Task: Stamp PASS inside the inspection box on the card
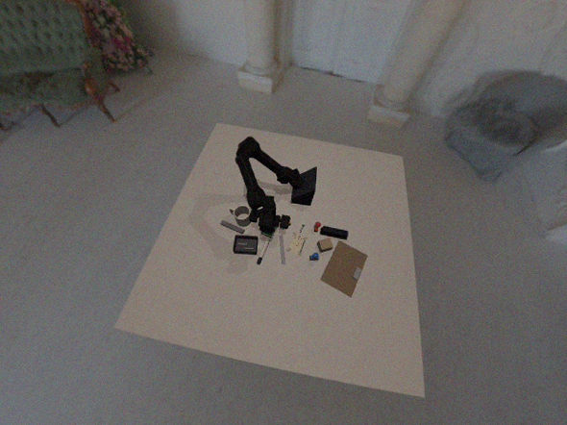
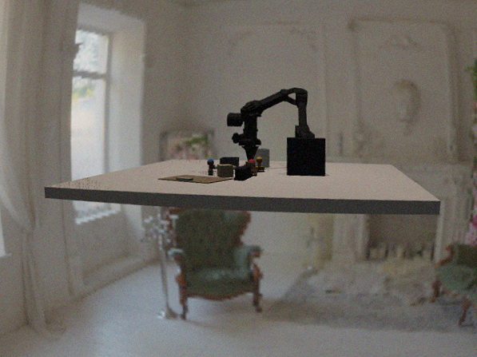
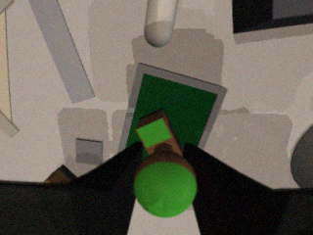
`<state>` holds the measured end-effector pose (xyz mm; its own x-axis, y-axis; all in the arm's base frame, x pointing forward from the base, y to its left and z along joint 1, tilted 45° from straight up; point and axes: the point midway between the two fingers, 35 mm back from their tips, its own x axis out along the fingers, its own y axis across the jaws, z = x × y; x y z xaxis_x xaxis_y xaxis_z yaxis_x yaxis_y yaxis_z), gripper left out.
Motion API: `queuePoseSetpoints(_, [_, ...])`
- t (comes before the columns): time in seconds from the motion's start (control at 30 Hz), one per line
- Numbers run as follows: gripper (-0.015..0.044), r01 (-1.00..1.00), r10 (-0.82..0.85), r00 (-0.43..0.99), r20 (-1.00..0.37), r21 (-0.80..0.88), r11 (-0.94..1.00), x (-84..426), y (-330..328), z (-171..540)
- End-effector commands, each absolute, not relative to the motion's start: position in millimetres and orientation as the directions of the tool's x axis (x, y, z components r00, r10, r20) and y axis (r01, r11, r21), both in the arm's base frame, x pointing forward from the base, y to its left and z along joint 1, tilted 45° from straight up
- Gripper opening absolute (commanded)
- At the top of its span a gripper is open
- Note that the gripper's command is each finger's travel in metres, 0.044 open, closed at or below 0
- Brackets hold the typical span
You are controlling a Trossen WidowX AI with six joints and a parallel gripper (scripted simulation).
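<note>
My gripper (image 1: 268,230) (image 2: 251,158) (image 3: 162,149) is shut on the green-knobbed stamp (image 3: 165,190), which has a brown body and a bright green patch on its base block. It points down over the green ink pad (image 1: 267,236) (image 3: 181,93), within the pad's grey rim in the wrist view. The stamp's underside is hidden, and I cannot tell whether it touches the pad. The cream card (image 1: 297,242) (image 3: 4,73) lies to one side, at the left edge of the wrist view. Its box and any print are too small to read.
Red (image 1: 317,225), blue (image 1: 314,256) (image 2: 210,165) and yellow (image 2: 259,161) stamps stand nearby. A steel strip (image 1: 282,250) (image 3: 61,49) lies between pad and card. A marker (image 3: 161,22), dark tray (image 1: 245,244), cup (image 1: 242,216), brown block (image 1: 324,244), black bar (image 1: 333,232) and clipboard (image 1: 343,268) surround them.
</note>
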<state>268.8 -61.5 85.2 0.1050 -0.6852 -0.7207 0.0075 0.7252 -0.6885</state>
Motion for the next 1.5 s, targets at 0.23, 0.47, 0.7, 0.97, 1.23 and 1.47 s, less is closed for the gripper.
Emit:
queuePoseSetpoints(0.23, [0.0,0.008,-0.688,0.104,-0.718,-0.691,0.723,269,-63,85])
queuePoseSetpoints(0.47, [0.0,0.008,-0.688,0.104,-0.718,-0.691,0.723,269,-61,86])
queuePoseSetpoints(0.7, [0.0,0.008,-0.688,0.104,-0.719,-0.691,0.723,268,-59,89])
queuePoseSetpoints(0.97, [0.0,0.008,-0.688,0.104,-0.719,-0.691,0.723,268,-56,91])
queuePoseSetpoints(1.23, [0.0,0.008,-0.686,0.104,-0.72,-0.689,0.724,268,-48,98])
queuePoseSetpoints(1.47, [0.0,0.007,-0.685,0.103,-0.721,-0.688,0.725,267,-40,106])
